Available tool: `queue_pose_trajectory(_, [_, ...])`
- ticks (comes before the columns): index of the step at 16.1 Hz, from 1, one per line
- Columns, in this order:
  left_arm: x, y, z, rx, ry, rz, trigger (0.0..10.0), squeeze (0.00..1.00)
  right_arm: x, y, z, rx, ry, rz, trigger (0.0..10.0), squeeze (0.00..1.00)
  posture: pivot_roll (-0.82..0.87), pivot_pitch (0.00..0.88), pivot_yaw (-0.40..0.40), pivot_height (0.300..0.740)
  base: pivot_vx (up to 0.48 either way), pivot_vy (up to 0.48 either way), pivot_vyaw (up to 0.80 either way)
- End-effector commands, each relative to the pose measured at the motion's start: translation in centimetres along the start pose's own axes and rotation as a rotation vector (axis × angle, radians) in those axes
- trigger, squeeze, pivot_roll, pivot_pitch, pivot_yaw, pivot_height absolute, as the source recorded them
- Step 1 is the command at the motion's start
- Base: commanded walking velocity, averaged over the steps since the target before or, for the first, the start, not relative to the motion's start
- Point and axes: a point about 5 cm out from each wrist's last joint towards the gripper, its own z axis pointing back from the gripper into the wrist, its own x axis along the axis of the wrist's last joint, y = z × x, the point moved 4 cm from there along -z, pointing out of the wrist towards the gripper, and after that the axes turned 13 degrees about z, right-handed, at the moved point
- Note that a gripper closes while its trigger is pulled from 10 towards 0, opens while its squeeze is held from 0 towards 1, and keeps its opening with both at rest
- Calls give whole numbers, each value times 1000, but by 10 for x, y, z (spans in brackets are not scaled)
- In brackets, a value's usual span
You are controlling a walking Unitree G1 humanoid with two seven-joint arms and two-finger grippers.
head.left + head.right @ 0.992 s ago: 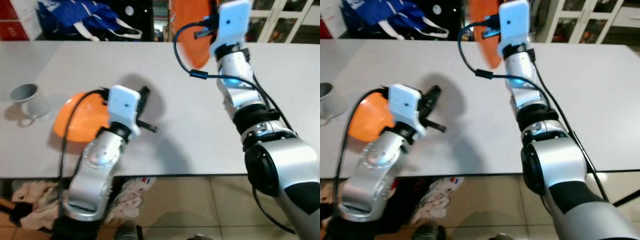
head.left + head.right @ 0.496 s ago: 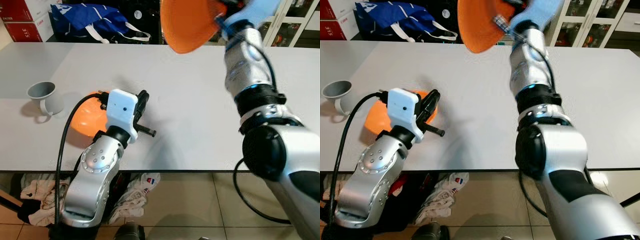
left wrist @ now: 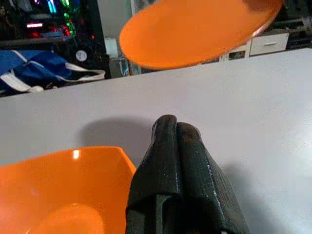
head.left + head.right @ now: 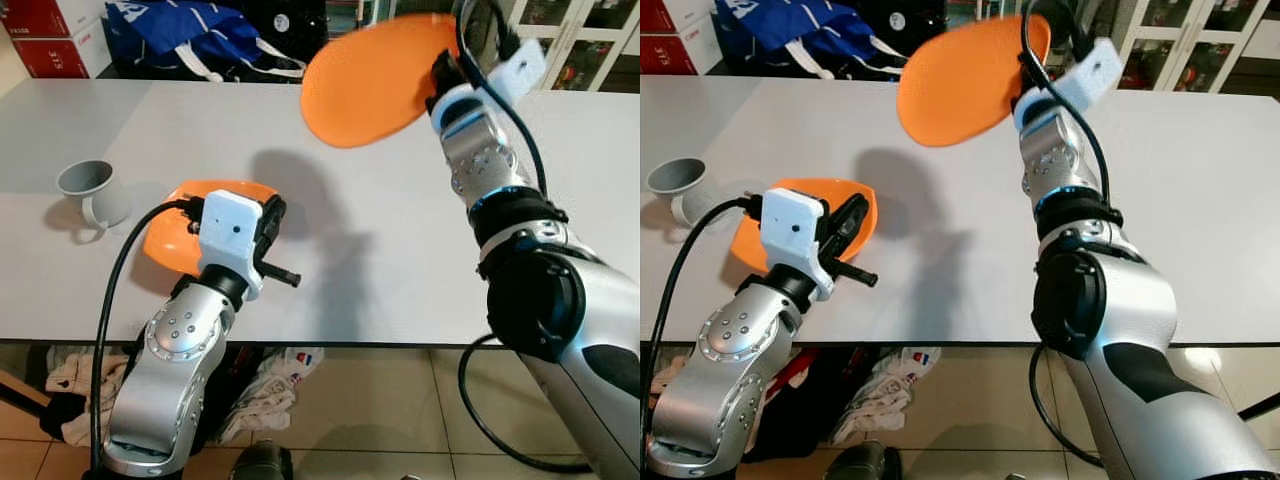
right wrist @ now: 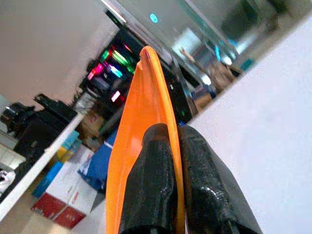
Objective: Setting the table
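The right gripper (image 5: 168,146) pinches the rim of an orange plate (image 4: 365,75), held in the air above the table's (image 4: 400,230) far edge. The left gripper (image 3: 176,134), fingers pressed together and empty, rests beside an orange bowl (image 4: 185,235) near the front edge. A grey mug (image 4: 92,192) stands towards the table's left edge, and a blue bag (image 4: 195,30) lies beyond the far edge.

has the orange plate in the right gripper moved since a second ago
Yes. The right gripper has swung the orange plate from edge-on and upright to a steep slant, held above the far side of the white table.
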Motion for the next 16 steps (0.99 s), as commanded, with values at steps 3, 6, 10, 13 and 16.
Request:
queue_pose_trajectory(3, [2, -1, 4, -2, 6, 5, 10000, 0, -20, -18, 4, -63, 77, -56, 10000, 0, 172, 0, 1, 740, 0, 0, 0])
queue_pose_trajectory(6, [1, -2, 7, 1, 17, 12, 10000, 0, -43, -37, 11, -117, 144, -55, 10000, 0, 178, 9, -4, 740, 0, 0, 0])
queue_pose_trajectory(10, [-1, -3, 10, 2, 32, 24, 10000, 0, -67, -53, 20, -160, 207, -59, 10000, 0, 171, 22, -1, 740, 0, 0, 0])
queue_pose_trajectory(13, [-1, -3, 10, 1, 37, 27, 10000, 0, -83, -59, 27, -171, 250, -39, 10000, 0, 171, 25, -4, 740, 0, 0, 0])
queue_pose_trajectory(16, [-1, -4, 11, 2, 44, 33, 10000, 0, -104, -67, 36, -184, 304, 4, 10000, 0, 172, 30, -2, 740, 0, 0, 0])
